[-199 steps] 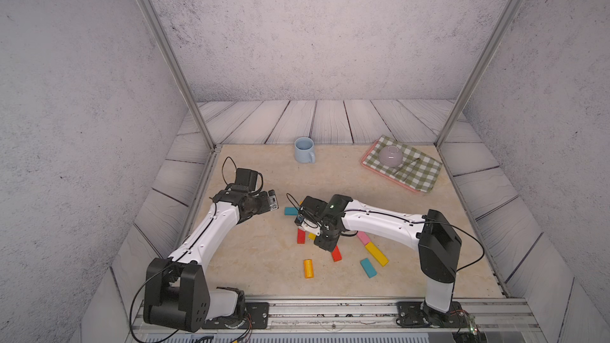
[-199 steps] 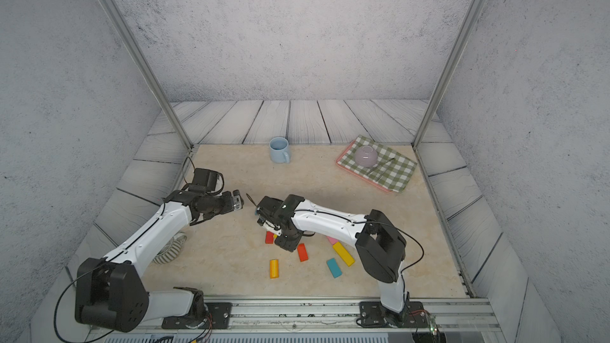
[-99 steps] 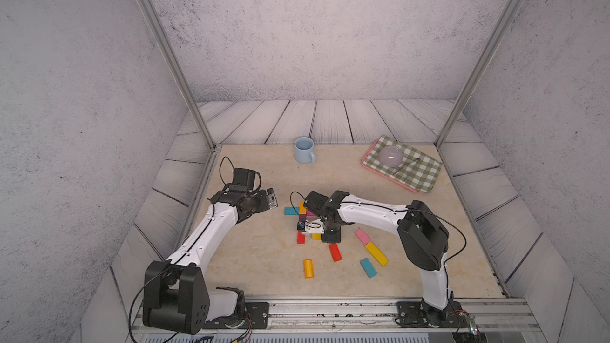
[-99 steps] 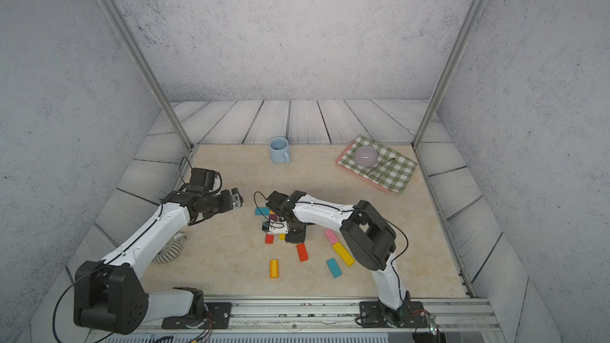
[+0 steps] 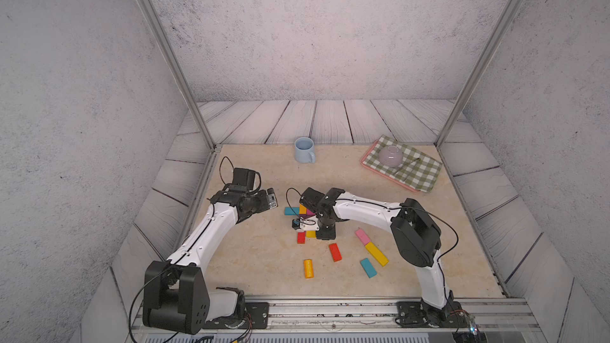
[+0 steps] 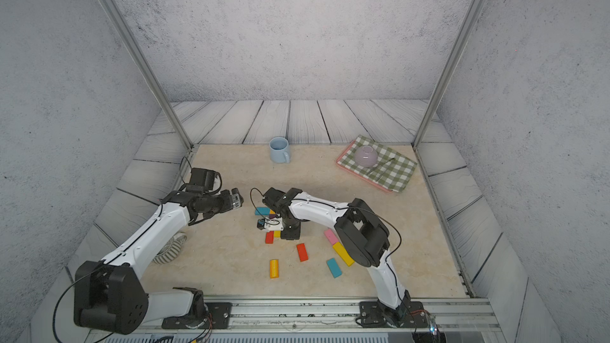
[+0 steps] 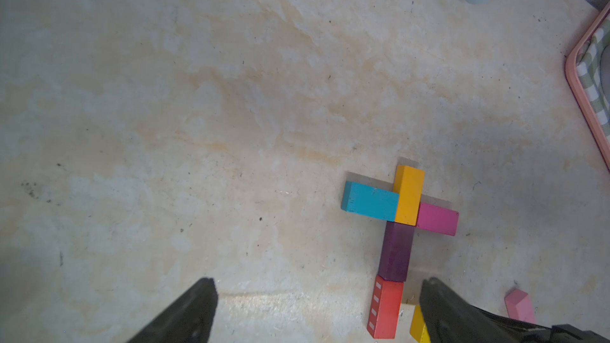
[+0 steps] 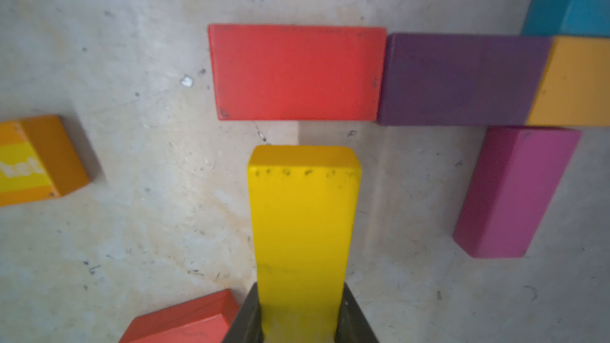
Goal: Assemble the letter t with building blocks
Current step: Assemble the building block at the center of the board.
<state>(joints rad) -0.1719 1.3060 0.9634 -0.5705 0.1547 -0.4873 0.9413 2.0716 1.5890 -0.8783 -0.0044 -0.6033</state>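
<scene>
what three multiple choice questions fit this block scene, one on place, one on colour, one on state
1. The magenta block lies: A stacked on another block; B against the orange block, opposite the teal block; C touching nothing.
2. The block in the right fingers is: A yellow; B teal; C red.
3. The left fingers are: A shut on a block; B shut, empty; C open, empty.
B: it abuts the orange block's side. A: a yellow block is clamped. C: they stand wide apart, gripping nothing.

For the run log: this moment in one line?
left end effector: open, empty | right end effector: shut on yellow block | yellow block: end facing red block, not touching
</scene>
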